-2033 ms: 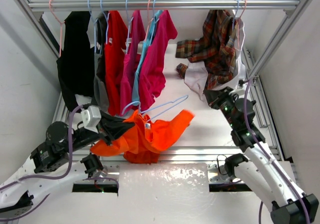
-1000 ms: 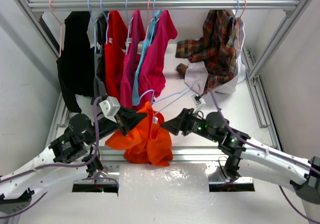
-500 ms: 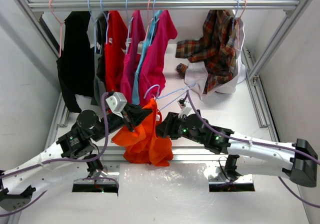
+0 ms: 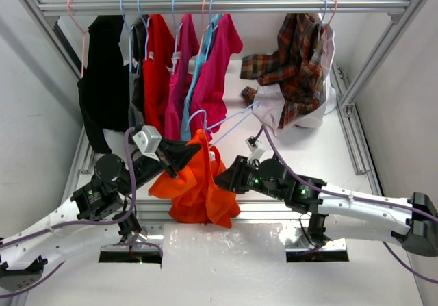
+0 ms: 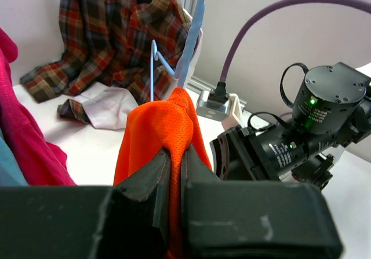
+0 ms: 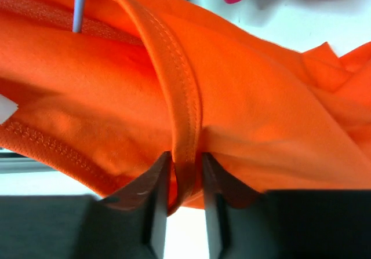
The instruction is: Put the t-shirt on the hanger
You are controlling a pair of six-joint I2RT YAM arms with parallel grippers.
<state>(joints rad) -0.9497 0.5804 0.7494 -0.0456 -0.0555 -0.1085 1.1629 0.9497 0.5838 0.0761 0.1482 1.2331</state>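
My left end effector [image 4: 183,157] and right end effector [image 4: 222,179] both pinch the t-shirt [image 4: 195,191], the hanger [image 4: 229,122] slanting rightward between them.

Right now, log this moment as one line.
left gripper: shut on t-shirt | right gripper: shut on t-shirt seam | hanger: partly inside t-shirt, hook out | t-shirt: bunched, held up between both grippers

1. Top external: fixed above and behind the near edge, looking down across the table [image 4: 328,148] to the far-edge rail [image 4: 226,5]; widest view.
2. Left wrist: close, facing the far right corner.
3. Right wrist: closest, fabric fills it.
4. All three share the t-shirt [image 4: 195,183] and hanger [image 4: 229,122].
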